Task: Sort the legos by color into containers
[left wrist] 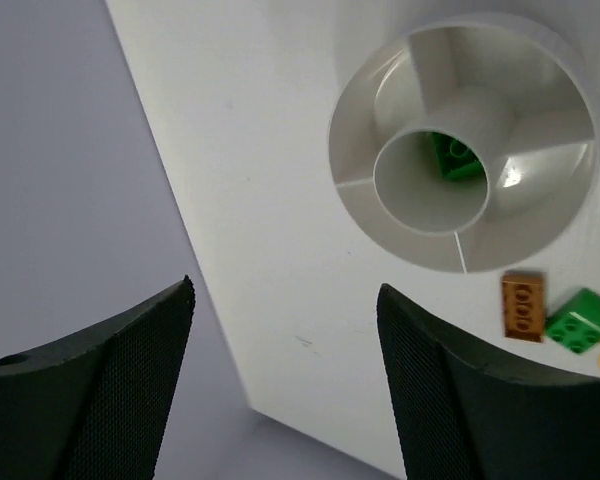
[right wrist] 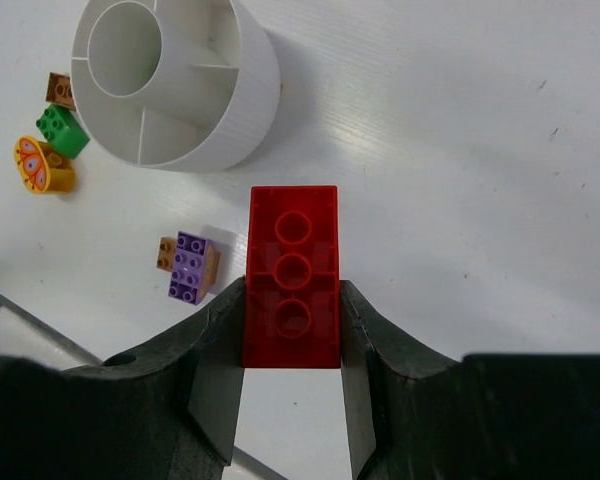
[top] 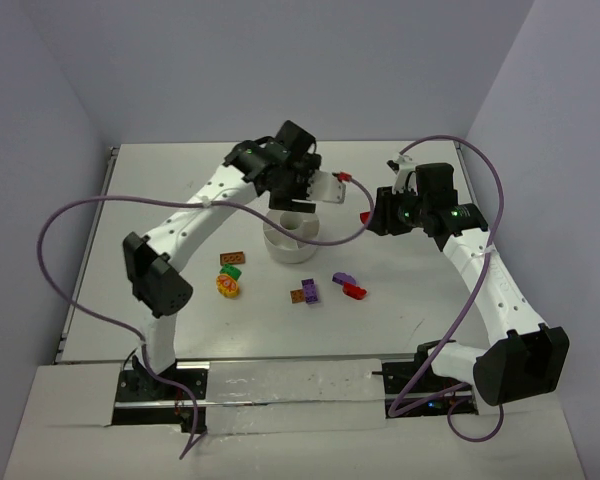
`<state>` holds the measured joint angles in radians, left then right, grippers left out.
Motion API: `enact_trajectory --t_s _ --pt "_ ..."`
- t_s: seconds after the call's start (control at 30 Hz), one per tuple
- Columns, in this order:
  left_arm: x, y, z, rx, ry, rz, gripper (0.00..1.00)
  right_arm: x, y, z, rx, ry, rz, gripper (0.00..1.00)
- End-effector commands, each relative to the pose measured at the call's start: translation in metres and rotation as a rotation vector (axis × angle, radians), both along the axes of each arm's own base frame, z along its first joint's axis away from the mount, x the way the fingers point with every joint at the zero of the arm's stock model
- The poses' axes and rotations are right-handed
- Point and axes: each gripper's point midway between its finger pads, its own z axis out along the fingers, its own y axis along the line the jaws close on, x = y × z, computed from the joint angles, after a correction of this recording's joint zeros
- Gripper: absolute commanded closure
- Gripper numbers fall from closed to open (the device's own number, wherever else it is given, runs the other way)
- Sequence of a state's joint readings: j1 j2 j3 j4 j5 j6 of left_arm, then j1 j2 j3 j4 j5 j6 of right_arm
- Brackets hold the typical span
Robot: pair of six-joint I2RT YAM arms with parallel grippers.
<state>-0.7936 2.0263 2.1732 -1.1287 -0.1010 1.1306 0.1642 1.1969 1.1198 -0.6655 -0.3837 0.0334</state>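
Note:
The white divided dish (top: 280, 250) stands mid-table. My left gripper (top: 302, 192) hovers over it, open and empty (left wrist: 285, 330). A green brick (left wrist: 455, 158) shows inside the ring of the dish's centre well (left wrist: 385, 205). My right gripper (top: 372, 214) is to the right of the dish, shut on a red brick (right wrist: 292, 270) and holding it above the table. Loose on the table are a brown-orange brick (top: 232, 259), a green brick (top: 231, 272), a round yellow-and-red piece (top: 227, 286), a purple brick on a brown one (top: 305, 291), and a purple and red pair (top: 348, 285).
A small red piece (top: 344, 177) shows beside the left gripper, behind the dish; it is the plug of that arm's cable. Purple cables loop over both arms. The table's left edge (left wrist: 195, 260) runs well away from the left gripper. Walls enclose the table on three sides.

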Motion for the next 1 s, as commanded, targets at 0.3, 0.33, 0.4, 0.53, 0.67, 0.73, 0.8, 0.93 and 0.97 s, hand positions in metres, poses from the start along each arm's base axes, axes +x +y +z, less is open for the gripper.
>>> enact_trajectory --t_s 0.3,0.33,0.4,0.53,0.67,0.73,0.8,0.93,0.97 --pt "-0.076 0.156 0.029 -0.692 0.26 0.499 0.01 0.008 0.001 0.012 0.018 -0.043 0.001 1.0" --pt "-0.082 0.163 0.019 -0.666 0.254 0.469 0.03 0.008 0.001 0.013 0.018 -0.042 0.002 1.0" --pt "-0.089 0.173 -0.004 -0.628 0.279 0.421 0.07 0.009 0.002 0.014 0.019 -0.039 0.004 1.0" --pt "-0.083 0.185 -0.04 -0.564 0.267 0.314 0.17 0.011 0.001 0.014 0.011 -0.036 -0.001 1.0" --pt "-0.068 0.198 -0.076 -0.486 0.29 0.224 0.3 0.01 -0.001 0.012 0.002 -0.034 -0.005 1.0" --pt "-0.064 0.207 -0.099 -0.423 0.349 0.181 0.38 0.01 -0.002 0.011 -0.003 -0.031 -0.006 1.0" --pt "-0.062 0.211 -0.111 -0.371 0.35 0.093 0.43 0.011 -0.003 0.009 -0.01 -0.025 -0.008 1.0" --pt "-0.057 0.212 -0.128 -0.312 0.343 -0.014 0.44 0.011 -0.003 0.005 -0.015 -0.014 -0.008 1.0" --pt "-0.057 0.212 -0.134 -0.304 0.358 -0.031 0.43 0.011 -0.004 0.004 -0.017 -0.014 -0.009 1.0"
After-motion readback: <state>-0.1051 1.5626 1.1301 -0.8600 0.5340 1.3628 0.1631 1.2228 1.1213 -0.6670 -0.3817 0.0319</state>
